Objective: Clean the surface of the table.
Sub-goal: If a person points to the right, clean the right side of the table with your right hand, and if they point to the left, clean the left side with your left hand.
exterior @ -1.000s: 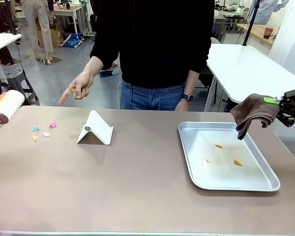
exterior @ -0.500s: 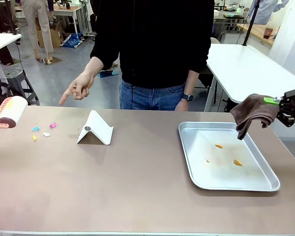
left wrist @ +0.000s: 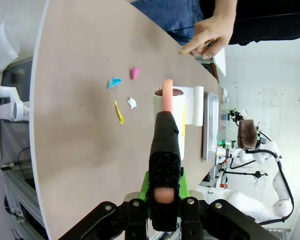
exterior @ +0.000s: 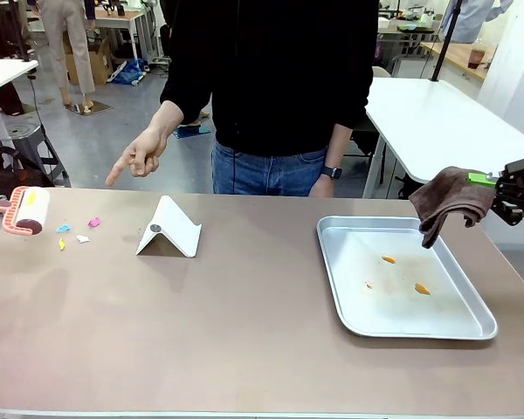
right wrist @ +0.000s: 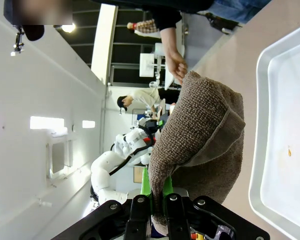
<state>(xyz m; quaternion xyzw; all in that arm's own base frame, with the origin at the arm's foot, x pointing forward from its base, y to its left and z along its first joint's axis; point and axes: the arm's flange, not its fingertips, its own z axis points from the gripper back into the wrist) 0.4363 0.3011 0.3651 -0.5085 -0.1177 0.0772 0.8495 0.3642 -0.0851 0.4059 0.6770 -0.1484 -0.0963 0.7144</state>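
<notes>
The left gripper point(left wrist: 163, 200) clamps a lint roller point(left wrist: 168, 104) beside paper scraps point(left wrist: 132, 103)

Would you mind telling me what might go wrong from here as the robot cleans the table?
1. The roller, held in the left hand, sits beside light paper scraps near the table edge; a fast pass could flick them off.
2. The stand is just beyond the scraps; a long stroke might knock it.
3. The cloth hanging from the right hand near the tray could snag its rim.
</notes>
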